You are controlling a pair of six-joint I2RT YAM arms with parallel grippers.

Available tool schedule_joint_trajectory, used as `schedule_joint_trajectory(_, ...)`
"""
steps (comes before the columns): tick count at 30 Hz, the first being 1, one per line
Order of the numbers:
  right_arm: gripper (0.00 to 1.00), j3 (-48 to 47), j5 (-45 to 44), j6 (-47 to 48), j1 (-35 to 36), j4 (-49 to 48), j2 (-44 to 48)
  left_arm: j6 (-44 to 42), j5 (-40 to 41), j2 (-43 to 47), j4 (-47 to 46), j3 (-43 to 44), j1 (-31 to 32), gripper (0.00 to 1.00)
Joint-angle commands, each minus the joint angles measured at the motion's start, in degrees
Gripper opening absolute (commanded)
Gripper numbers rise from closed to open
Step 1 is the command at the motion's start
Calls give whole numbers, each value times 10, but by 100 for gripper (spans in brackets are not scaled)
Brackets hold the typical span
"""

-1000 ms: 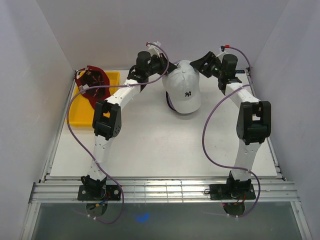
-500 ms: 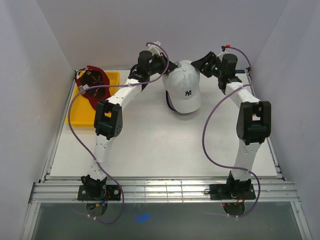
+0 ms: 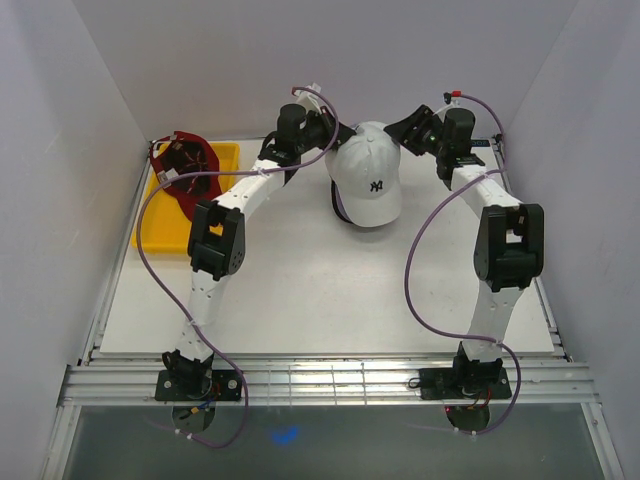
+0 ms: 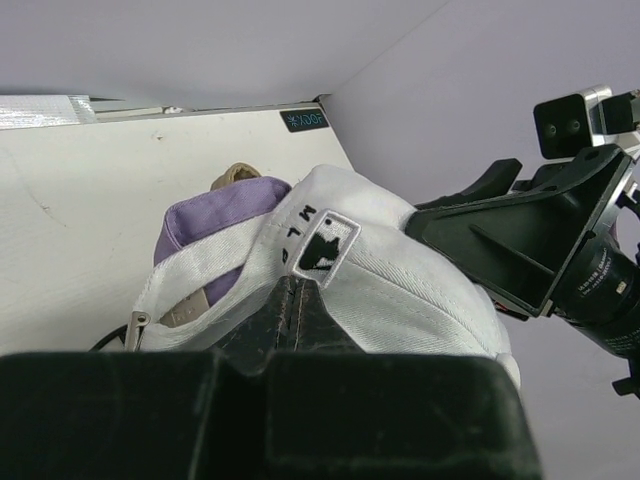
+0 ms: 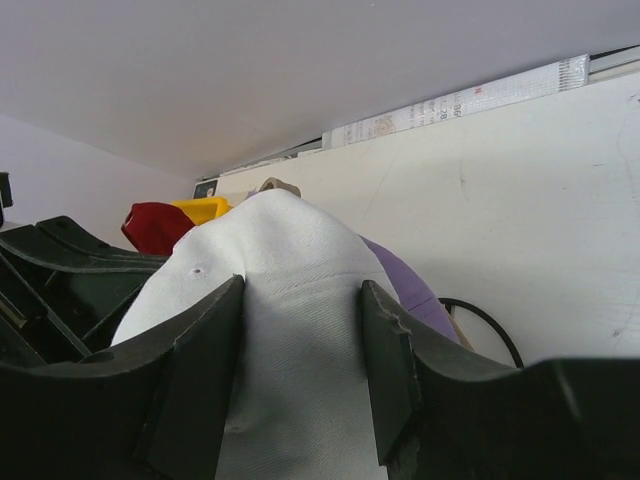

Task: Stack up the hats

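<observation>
Hats are part-stacked: the white cap (image 3: pixel 368 180) sits atop the lavender cap (image 4: pixel 205 215) at the table's (image 3: pixel 300 290) back middle — left gripper (image 4: pixel 290 305) pinched tight on its rear edge, right gripper (image 5: pixel 302 330) with jaws half-wide astride its crown — while the dark red cap (image 3: pixel 185 165) lies well apart in the yellow tray (image 3: pixel 165 232), not yet stacked.

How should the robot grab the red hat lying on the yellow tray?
Probably pinch the rim of the dark red cap, coming straight down from above. It lies upside down on the yellow tray with its hollow facing up, so one finger can slip inside and the other outside the thin fabric edge.
</observation>
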State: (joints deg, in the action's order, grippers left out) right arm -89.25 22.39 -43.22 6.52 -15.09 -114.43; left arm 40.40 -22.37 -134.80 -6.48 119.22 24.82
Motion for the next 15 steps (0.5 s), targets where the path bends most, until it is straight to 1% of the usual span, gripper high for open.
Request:
schedule_joint_trajectory(1, 35, 40, 22, 74, 11, 197, -31, -41, 63, -17, 125, -23, -4, 0)
schedule_joint_trajectory(3, 41, 30, 24, 71, 10, 199, -25, -50, 66, -13, 137, -14, -5, 0)
schedule_joint_trajectory(4, 48, 22, 27, 71, 10, 200, -19, -52, 67, -10, 139, -7, -6, 1)
schedule_joint_trajectory(5, 56, 9, 28, 70, 9, 206, -8, -65, 75, 12, 139, -7, -6, 15)
schedule_joint_trajectory(6, 59, 9, 28, 70, 9, 206, -6, -65, 77, 12, 139, -7, -6, 16)
schedule_joint_trajectory(7, 61, -4, 27, 70, 9, 210, -4, -67, 79, 23, 140, -6, -8, 20)
schedule_joint_trajectory(8, 63, -12, 27, 71, 9, 221, -4, -69, 80, 27, 141, -4, -10, 30)
schedule_joint_trajectory(10, 68, -31, 29, 72, 6, 230, -1, -73, 82, 42, 141, 0, -16, 38)
schedule_joint_trajectory(11, 70, -37, 29, 72, 6, 238, 0, -74, 80, 46, 140, 1, -18, 45)
schedule_joint_trajectory(15, 74, -66, 34, 71, 0, 256, 1, -88, 71, 65, 137, 18, -29, 53)
